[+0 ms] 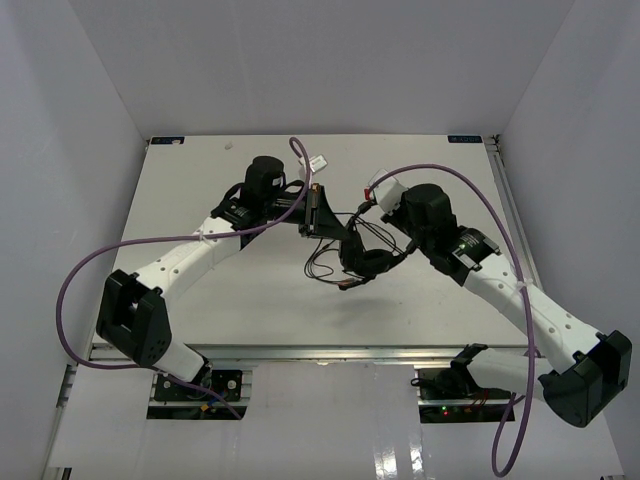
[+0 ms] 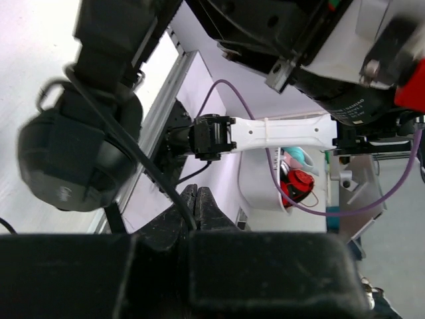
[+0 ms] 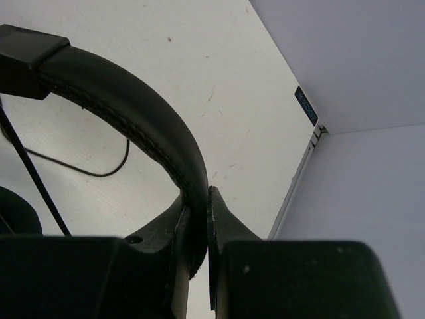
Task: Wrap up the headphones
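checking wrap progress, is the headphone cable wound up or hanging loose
Loose: the left gripper pinches one strand of cable, and the top view shows the rest dangling in open loops beside the headphones, not coiled.

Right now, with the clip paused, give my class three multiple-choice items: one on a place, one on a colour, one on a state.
1. The headphones are: A over the table's middle; B at its far edge; C off the table.
2. The thick robot cables are: A green; B purple; C yellow.
3. The right gripper is: A open; B shut on a plug; C shut on the headband.
Answers: A, they hang above its centre; B, both loops are purple; C, its fingers pinch the headband.
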Action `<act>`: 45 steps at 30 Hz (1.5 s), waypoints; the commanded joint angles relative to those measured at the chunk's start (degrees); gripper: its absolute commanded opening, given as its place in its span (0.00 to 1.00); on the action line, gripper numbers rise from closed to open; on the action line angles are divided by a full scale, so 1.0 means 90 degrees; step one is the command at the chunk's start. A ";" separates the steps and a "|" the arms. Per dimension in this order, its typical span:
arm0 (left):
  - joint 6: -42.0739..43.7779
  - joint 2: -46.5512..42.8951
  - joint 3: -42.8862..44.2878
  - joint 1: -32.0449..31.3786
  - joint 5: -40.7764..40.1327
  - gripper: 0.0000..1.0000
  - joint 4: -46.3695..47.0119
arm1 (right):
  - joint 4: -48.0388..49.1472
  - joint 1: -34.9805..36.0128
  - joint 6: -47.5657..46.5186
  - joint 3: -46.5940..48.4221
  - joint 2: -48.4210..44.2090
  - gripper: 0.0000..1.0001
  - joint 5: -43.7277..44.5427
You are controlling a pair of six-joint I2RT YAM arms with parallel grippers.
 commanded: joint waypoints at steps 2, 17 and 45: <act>-0.0495 -0.0565 -0.0163 0.0012 0.0730 0.15 0.0617 | 0.0504 -0.0152 0.0267 0.0412 0.0276 0.08 0.1405; -0.1474 -0.0623 -0.0520 -0.0544 0.0488 0.29 0.1659 | 0.0718 -0.0206 0.0911 0.1276 0.1101 0.08 0.1637; 0.3344 0.1553 -0.3275 -0.4356 -0.5133 0.40 0.7418 | -0.1392 -0.2485 0.4163 0.3355 0.0977 0.08 -0.3613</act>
